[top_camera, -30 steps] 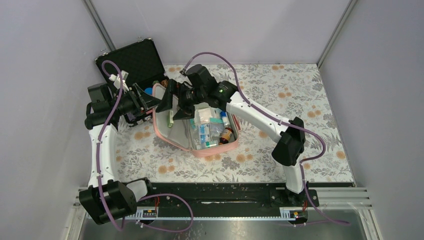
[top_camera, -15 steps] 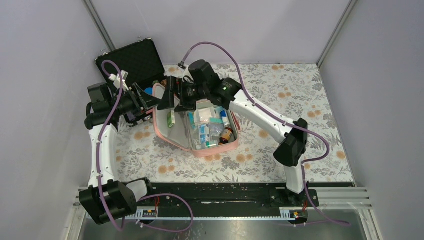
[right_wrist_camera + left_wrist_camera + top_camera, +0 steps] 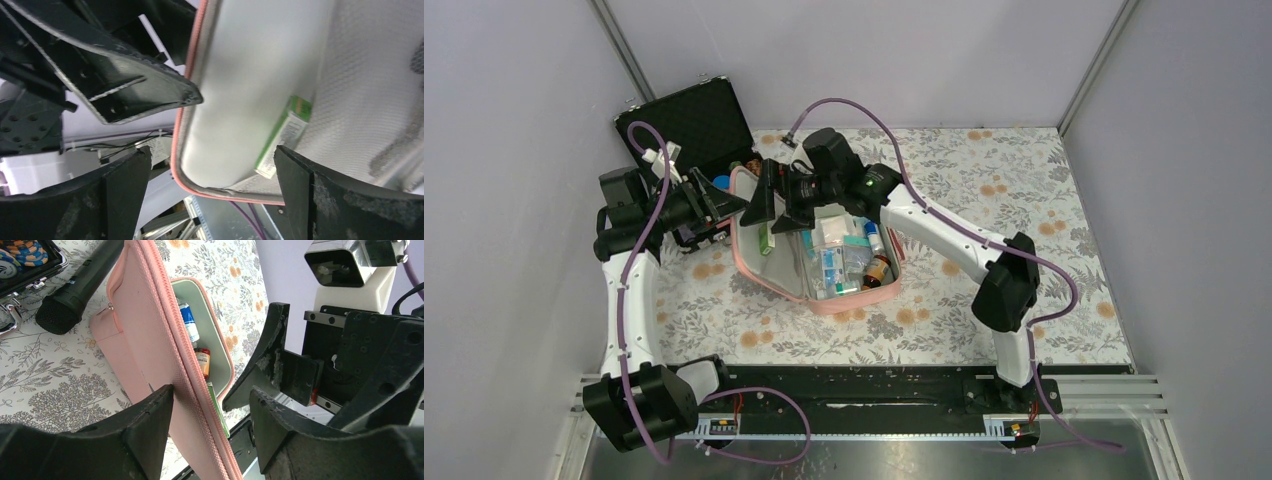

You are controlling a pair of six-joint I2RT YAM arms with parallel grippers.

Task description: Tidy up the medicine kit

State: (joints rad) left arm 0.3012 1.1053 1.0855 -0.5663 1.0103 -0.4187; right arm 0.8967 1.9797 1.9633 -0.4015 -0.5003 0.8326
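The pink medicine kit lies open mid-table, with tubes, blister packs and a brown bottle in its grey-lined base. Its lid stands raised at the left. My left gripper is open astride the lid's zip edge. One finger touches the pink outside and the other stands apart, as the left wrist view shows. My right gripper is open wide around the lid's lined corner without clamping it, as the right wrist view shows. A green-and-white box sits in the lid's mesh pocket.
A black hard case with poker chips stands open at the back left, close behind my left gripper. A black rod with a rough round end lies between the case and the kit. Grey walls enclose the floral table.
My right wrist shifted slightly toward the front and is still moving. The lid stays raised between both grippers. The left arm has not moved.
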